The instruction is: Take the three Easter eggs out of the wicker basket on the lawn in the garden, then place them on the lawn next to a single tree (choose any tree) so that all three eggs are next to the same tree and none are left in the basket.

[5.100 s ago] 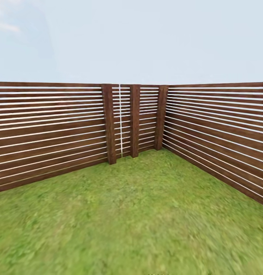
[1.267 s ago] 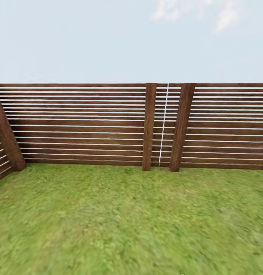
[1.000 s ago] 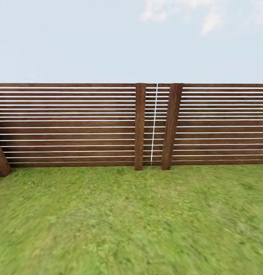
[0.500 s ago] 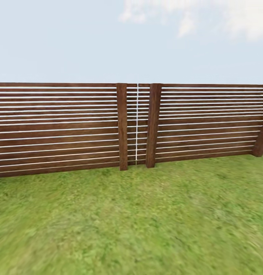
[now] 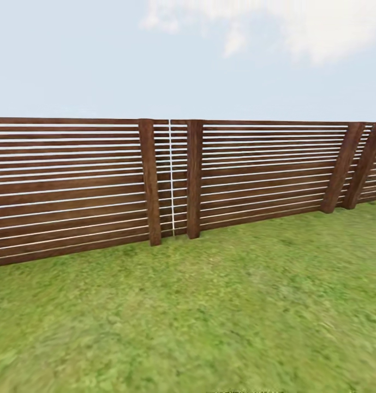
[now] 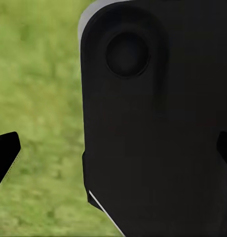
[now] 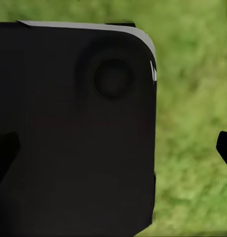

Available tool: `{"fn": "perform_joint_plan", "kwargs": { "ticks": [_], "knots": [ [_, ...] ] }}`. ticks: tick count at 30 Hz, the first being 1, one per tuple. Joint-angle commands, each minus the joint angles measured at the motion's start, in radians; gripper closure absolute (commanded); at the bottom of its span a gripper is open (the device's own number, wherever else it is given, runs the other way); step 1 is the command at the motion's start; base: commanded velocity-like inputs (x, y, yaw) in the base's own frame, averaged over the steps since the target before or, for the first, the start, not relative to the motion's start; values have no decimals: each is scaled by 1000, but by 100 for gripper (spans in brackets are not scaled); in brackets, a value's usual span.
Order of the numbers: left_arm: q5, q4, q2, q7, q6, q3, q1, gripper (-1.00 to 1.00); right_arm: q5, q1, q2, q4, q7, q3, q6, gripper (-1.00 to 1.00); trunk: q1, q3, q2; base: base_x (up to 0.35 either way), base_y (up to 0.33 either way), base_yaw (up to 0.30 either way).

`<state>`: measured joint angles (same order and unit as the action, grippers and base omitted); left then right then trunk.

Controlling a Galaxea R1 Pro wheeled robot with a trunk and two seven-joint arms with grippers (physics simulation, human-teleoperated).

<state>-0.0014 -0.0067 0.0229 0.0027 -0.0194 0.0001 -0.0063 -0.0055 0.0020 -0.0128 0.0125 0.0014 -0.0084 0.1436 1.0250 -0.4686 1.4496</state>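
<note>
The lawn (image 5: pixel 220 316) runs up to a slatted brown fence (image 5: pixel 67 185); no basket, eggs or tree appear, so the task seems barely begun. Both wrist views show dark robot housing (image 6: pixel 153 123) over grass, with the jaws open.

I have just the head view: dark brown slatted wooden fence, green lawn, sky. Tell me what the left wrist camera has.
Observer: The left gripper is open. Its black fingertips stand far apart at the picture's edges, with nothing clamped between them.
Operator: Say what lies beyond them.
Observer: A large dark rounded panel with a round recess, apparently part of the robot itself. Blurred mottled green lawn lies beside it.
Operator: Now report the right wrist.
Observer: The right gripper is open too, in front of a similar dark panel, with the lawn off to one side.
</note>
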Motion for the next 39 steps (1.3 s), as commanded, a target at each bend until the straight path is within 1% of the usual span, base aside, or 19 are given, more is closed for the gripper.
{"fn": "perform_joint_plan", "kwargs": {
  "ticks": [1,9,30,33,37,39],
  "knots": [
    [0,0,0,0,-2,0,0,-100,-1,0,0,1,0,-1,9,-100,0,0,0,0,0,-284],
    [0,0,0,0,-2,0,0,-100,0,0,-1,1,0,-1,25,-100,0,4,0,0,0,-277],
    [3,0,-1,-5,-1,2,-1,-100,1,1,0,1,0,-1,27,-100,0,16,0,0,0,-277],
    [0,0,-2,-8,-2,-2,-1,-100,0,1,1,1,0,0,27,-100,0,18,0,0,0,-282],
    [-2,-1,-2,-12,-15,-6,-1,-100,0,1,1,1,0,0,27,-100,0,19,0,0,0,-284],
    [-3,-1,-2,-13,-44,-8,-1,-100,0,1,1,1,0,0,27,-100,0,20,0,31,0,-285]
  ]
}}
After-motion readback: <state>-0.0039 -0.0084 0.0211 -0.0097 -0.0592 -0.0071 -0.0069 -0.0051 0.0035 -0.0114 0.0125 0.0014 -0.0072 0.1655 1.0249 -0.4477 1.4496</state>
